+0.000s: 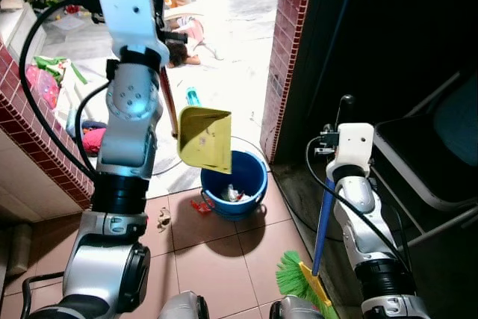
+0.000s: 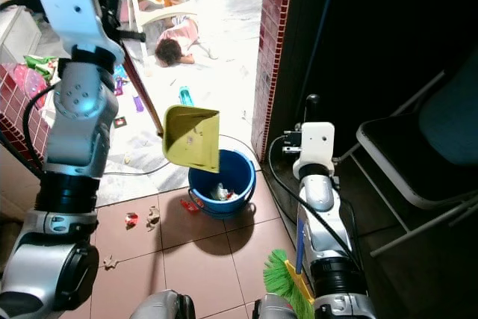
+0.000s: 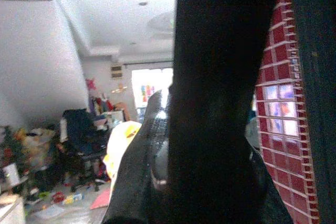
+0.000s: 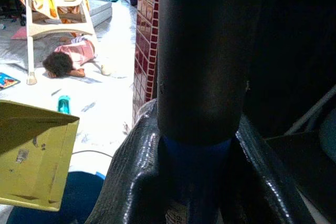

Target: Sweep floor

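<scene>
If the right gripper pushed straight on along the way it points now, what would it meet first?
Probably the red tiled wall: the right gripper, shut on the blue broom handle, faces it. Depth is unclear.

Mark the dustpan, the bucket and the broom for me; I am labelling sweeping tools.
yellow dustpan (image 1: 205, 138), left eye view, middle of its pan face.
blue bucket (image 1: 254, 184), left eye view, right part of its rim.
broom (image 1: 293, 276), left eye view, green bristles.
</scene>
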`<state>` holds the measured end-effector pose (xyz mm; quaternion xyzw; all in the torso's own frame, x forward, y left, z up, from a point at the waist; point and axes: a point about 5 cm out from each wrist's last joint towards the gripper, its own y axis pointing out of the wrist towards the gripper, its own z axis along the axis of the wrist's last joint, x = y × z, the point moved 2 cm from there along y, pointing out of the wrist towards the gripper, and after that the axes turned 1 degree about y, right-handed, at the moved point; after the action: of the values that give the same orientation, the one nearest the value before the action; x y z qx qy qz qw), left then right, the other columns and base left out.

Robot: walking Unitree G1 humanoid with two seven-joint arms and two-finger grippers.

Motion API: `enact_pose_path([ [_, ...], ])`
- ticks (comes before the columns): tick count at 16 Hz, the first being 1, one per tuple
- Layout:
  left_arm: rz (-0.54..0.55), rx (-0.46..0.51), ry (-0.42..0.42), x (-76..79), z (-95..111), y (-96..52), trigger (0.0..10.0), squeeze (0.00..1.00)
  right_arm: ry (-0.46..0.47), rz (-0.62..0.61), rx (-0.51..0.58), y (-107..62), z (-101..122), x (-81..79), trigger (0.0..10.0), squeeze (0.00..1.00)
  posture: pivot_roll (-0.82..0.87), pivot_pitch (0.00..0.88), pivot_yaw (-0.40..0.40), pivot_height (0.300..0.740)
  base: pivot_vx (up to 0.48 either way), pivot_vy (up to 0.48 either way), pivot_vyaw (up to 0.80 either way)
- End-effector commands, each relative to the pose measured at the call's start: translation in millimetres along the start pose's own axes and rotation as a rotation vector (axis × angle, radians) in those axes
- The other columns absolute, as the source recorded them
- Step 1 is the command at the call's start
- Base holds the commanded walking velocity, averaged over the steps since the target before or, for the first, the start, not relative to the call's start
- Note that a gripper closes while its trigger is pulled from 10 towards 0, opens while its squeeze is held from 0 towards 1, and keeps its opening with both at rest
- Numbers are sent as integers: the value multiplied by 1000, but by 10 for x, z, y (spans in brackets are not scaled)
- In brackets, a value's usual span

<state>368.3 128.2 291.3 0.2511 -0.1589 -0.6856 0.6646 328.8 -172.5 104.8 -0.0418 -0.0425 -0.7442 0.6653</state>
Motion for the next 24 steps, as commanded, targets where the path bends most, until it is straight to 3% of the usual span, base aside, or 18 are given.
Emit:
enact_pose_path([
  [1, -62, 103, 27, 90, 168, 20, 10000, 0, 4, 10, 26, 8, 54, -32, 10000, 0, -115, 40, 34, 740, 0, 0, 0],
  [4, -233, 146, 63, 379, 178, -90, 10000, 0, 2, 15, 26, 17, 54, -39, 10000, 0, -115, 40, 34, 740, 0, 0, 0],
  [8, -580, 185, 127, 819, 85, -411, 10000, 0, -3, 15, 31, 28, 61, -41, 10000, 0, -111, 38, 33, 740, 0, 0, 0],
  [11, -803, 216, 170, 1048, 28, -696, 10000, 0, -6, 18, 35, 26, 63, -53, 10000, 0, -108, 37, 32, 740, 0, 0, 0],
  [13, -882, 228, 195, 1121, 4, -815, 10000, 0, -8, 21, 38, 29, 67, -66, 10000, 0, -108, 37, 32, 740, 0, 0, 0],
  [15, -851, 212, 189, 1083, -14, -767, 10000, 0, -12, 21, 40, 34, 69, -68, 10000, 0, -108, 37, 33, 740, 0, 0, 0],
  [17, -750, 215, 196, 945, 32, -596, 10000, 0, -16, 18, 42, 38, 71, -64, 10000, 0, -108, 37, 33, 740, 0, 0, 0],
  [20, -416, 211, 134, 480, 214, -164, 10000, 0, -19, 18, 43, 49, 65, -68, 10000, 0, -105, 27, 34, 740, 0, 0, 0],
  [23, -141, 269, 124, 29, 472, 49, 10000, 0, -19, 22, 45, 57, 62, -84, 10000, 0, -98, 20, 28, 740, 0, 0, 0],
  [24, -120, 287, 141, -26, 519, 65, 10000, 0, -19, 24, 45, 61, 61, -86, 10000, 0, -95, 19, 27, 740, 0, 0, 0],
])
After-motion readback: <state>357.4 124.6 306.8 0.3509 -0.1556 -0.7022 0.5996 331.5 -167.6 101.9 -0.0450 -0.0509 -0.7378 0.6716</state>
